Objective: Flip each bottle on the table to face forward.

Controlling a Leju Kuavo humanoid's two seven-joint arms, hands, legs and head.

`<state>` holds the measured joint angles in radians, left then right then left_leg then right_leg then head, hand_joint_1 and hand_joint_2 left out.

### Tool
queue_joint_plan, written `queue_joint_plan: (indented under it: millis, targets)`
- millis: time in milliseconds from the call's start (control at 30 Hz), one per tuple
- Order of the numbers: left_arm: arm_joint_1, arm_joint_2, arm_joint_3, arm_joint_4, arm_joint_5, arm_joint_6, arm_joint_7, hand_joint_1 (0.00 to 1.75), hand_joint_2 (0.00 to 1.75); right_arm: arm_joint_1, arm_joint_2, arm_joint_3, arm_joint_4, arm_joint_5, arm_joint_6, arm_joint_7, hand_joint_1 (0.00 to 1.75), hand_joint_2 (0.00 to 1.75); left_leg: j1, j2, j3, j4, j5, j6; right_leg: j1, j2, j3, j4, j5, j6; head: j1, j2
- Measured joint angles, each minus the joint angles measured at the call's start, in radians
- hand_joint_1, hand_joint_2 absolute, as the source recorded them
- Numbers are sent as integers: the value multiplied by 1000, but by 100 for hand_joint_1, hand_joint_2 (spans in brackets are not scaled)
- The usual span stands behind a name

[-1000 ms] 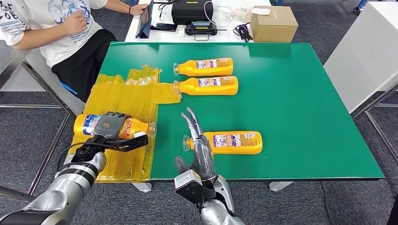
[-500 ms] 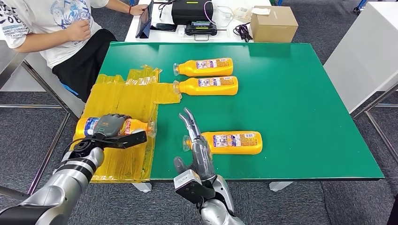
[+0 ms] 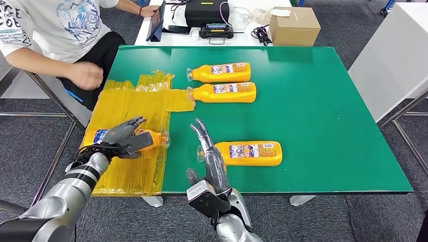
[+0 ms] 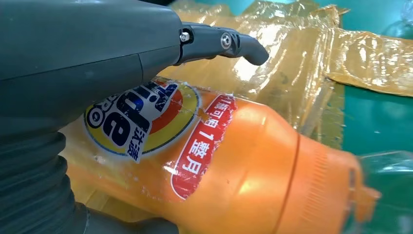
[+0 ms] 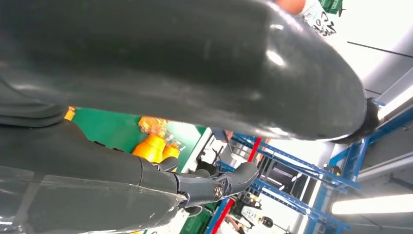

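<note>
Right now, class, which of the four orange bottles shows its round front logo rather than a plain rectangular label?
The bottle on the yellow plastic sheet, under the left hand: bottle. The three on bare green table show rectangular labels.

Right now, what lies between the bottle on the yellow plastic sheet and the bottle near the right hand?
In the head view, bare green table lies between the left bottle and the near bottle.

Green table (image 3: 323,126) carries four orange bottles (image 3: 224,92) and yellow plastic sheeting (image 3: 134,106).
</note>
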<state>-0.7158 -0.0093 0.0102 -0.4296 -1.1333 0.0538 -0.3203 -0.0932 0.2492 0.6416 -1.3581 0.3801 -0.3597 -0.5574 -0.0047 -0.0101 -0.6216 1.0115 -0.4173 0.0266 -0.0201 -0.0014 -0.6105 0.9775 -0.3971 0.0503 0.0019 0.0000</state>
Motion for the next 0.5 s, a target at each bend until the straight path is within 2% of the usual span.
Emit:
queue_joint_plan:
  millis: [233,367,500]
  targets:
    - [-3,2,42,8,114,-94,-68,0,175,-3,1,-2,27,-8,14,0,0,0,0,0,3,0,0,0,0,0,2,0,0,0,0,0]
    - [-3,2,57,8,122,-99,-78,0,0,-5,1,-2,37,-9,14,0,0,0,0,0,3,0,0,0,0,0,3,0,0,0,0,0]
    - [-1,2,74,8,175,-141,-118,0,0,-6,2,-2,45,-9,15,-1,0,0,0,0,3,0,0,0,0,0,3,0,0,0,0,0]
